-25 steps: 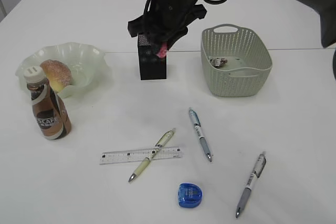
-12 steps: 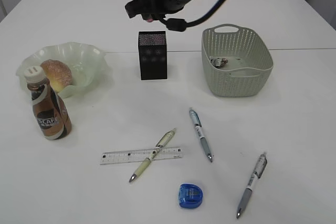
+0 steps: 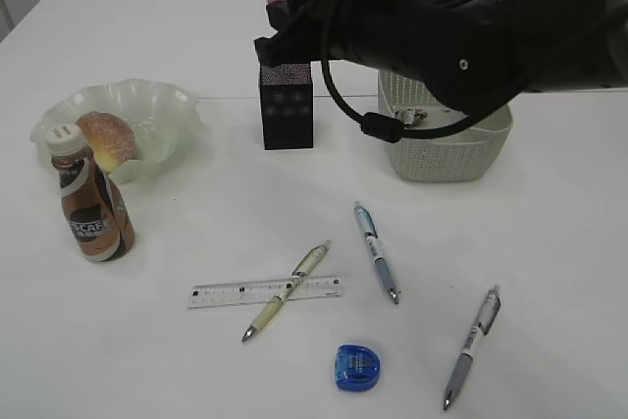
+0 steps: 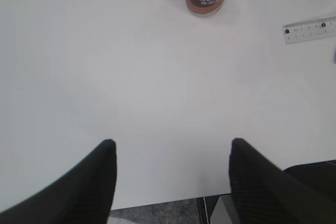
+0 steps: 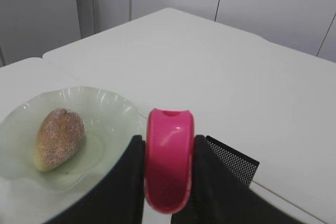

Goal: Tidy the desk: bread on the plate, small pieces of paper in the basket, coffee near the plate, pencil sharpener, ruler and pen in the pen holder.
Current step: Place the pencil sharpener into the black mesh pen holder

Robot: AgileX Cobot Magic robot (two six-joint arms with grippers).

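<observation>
Right wrist view shows the right end effector (image 5: 167, 182) clamped on a pink pencil sharpener (image 5: 168, 166), probably hard, light, slick plastic, held by its flat sides above the pen holder (image 5: 231, 161). The left end effector (image 4: 170, 177) hangs open over the bench (image 4: 157, 77).

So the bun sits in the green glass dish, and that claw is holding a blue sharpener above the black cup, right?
Nearly. The sharpener pinched in the right claw is pink, as the right wrist view shows. A blue one lies loose on the table. The bun is in the glass dish, and the claw is above the black cup.
</observation>
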